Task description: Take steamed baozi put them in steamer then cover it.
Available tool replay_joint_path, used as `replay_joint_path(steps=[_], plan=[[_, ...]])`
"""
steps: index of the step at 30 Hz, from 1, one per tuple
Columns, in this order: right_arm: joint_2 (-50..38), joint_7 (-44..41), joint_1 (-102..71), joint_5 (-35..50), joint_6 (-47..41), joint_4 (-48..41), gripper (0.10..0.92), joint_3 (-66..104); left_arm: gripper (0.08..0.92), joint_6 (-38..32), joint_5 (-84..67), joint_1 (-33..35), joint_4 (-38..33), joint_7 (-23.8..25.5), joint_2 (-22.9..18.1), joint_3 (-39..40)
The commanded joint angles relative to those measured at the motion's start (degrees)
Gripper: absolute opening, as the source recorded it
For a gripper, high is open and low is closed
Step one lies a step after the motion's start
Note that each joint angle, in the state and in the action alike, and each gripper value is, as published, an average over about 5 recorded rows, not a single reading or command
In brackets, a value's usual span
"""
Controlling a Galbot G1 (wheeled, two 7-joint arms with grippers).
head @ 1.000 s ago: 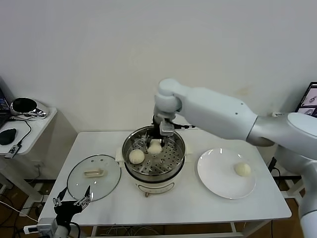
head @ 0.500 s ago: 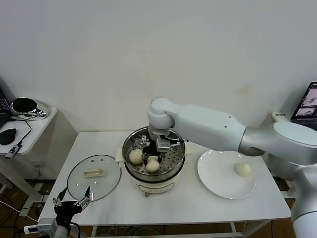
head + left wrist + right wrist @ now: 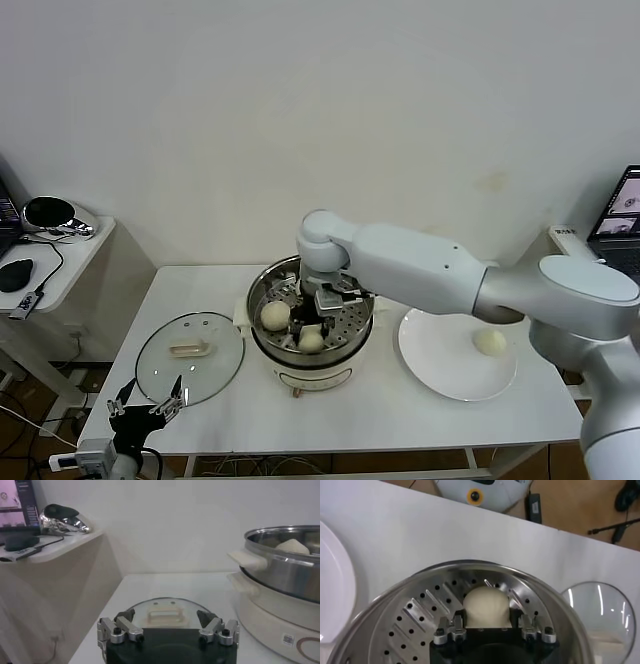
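Gripping a baozi (image 3: pixel 311 340), right gripper (image 3: pixel 318 322) now lower in steamer (image 3: pixel 352 350).

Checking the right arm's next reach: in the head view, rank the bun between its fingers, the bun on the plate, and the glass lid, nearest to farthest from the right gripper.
1. Bun between the right gripper fingers, inside the steamer.
2. Glass lid, on the robot's left.
3. Bun on the plate, on its right.

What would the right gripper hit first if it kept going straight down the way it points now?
The right gripper points down into the steamer, its fingers either side of a baozi. Going on, it would probably press that bun onto the perforated tray right below; how much gap remains is unclear.
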Motion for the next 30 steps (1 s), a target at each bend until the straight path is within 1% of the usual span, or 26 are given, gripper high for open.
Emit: replay_joint_path(steps=[1,7,10,13,16,19,22,25,27,30], plan=[[-0.2,-0.2,0.4,-0.3,-4.2,1.1,0.625,0.1,0.823,0.0,0.1,0.1,0.1,0.0,0.0,0.1],[-1.3,-1.3,2.7,2.3,-8.9,2.1,0.785,2.7,0.823,0.0,0.1,0.1,0.1,0.0,0.3,0.2],[-3.1,-2.0,4.7,4.7,-11.4,2.7,0.817,4.5,0.823,0.0,0.1,0.1,-0.1,0.1,0.3,0.2],[-6.3,-2.9,7.2,6.9,-15.1,4.1,0.822,6.2,0.823,0.1,0.2,0.0,-0.2,0.2,0.3,0.4],[-11.2,-2.9,10.6,11.5,-21.0,5.5,0.823,5.7,0.823,0.2,0.2,0.0,-0.4,0.3,0.4,0.7],[-17.1,-2.2,13.4,17.5,-29.9,6.4,0.823,4.0,0.823,0.2,0.3,0.0,-0.6,0.4,0.6,1.0],[-22.7,-2.5,14.1,21.7,-39.4,6.6,0.823,3.4,0.823,0.3,0.4,0.1,-0.9,0.6,0.8,1.4],[-27.2,-3.6,13.2,22.5,-49.1,6.2,0.823,4.1,0.823,0.3,0.6,0.3,-1.0,0.7,1.0,1.8],[-30.1,-4.6,11.8,20.7,-54.9,6.1,0.823,5.1,0.823,0.4,0.8,0.4,-1.0,0.8,1.2,2.1],[-34.7,-5.4,9.6,18.4,-59.7,6.1,0.823,6.2,0.823,0.4,1.2,0.6,-1.0,0.8,1.4,2.5]])
